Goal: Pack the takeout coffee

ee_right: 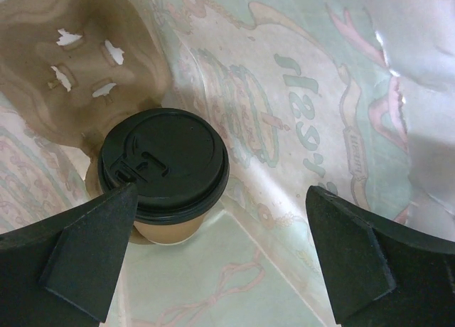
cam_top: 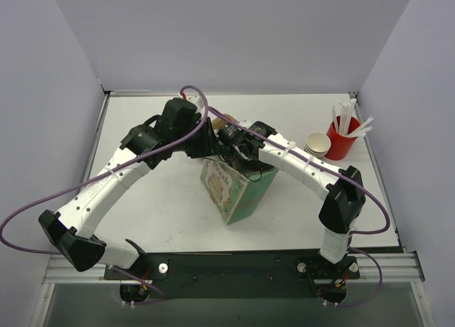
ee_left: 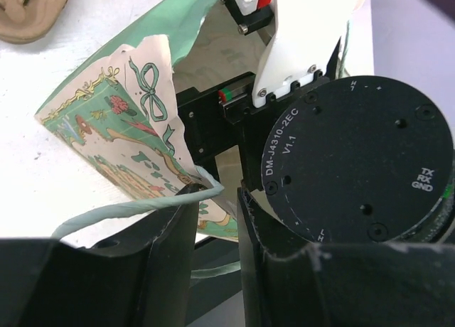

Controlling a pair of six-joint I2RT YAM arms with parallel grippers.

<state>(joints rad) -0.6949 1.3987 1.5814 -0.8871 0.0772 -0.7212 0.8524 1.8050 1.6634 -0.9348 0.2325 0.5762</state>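
Green printed paper forms the gift bag point(cam_top: 238, 192) at the middle of the white table point(cam_top: 156, 199), and it leans a little. The left arm point(cam_top: 106, 185) reaches to the bag's rear rim. The right arm point(cam_top: 306, 167) bends down into its mouth from the right. Both sets of fingers and the coffee are hidden from this camera. At the right rear, a red cup of white sticks point(cam_top: 341, 138) stands just beside a stack of white paper cups point(cam_top: 318, 143).

From the left wrist, the left gripper point(ee_left: 217, 206) sits at the bag's torn, printed rim with its black fingers a little apart. The pale green twisted-paper handle point(ee_left: 128, 212) drapes over one fingertip and a second strand crosses the gap lower down; neither looks pinched. The right arm's round black motor housing point(ee_left: 362, 156) fills the right side. A moulded pulp cup carrier point(ee_left: 28, 11) lies on the table in the far corner, apart from the bag.

From the right wrist, looking down inside the bag, the right gripper point(ee_right: 222, 199) is spread wide and holds nothing. The takeout coffee point(ee_right: 163, 160), a brown kraft cup under a black lid, sits in a moulded pulp cup carrier inside the bag. The picture-left fingertip overlaps the lid's edge, and the other finger is well apart. A brown patch point(ee_right: 78, 64) with small pale openings shows beyond the cup; it is part of that carrier.
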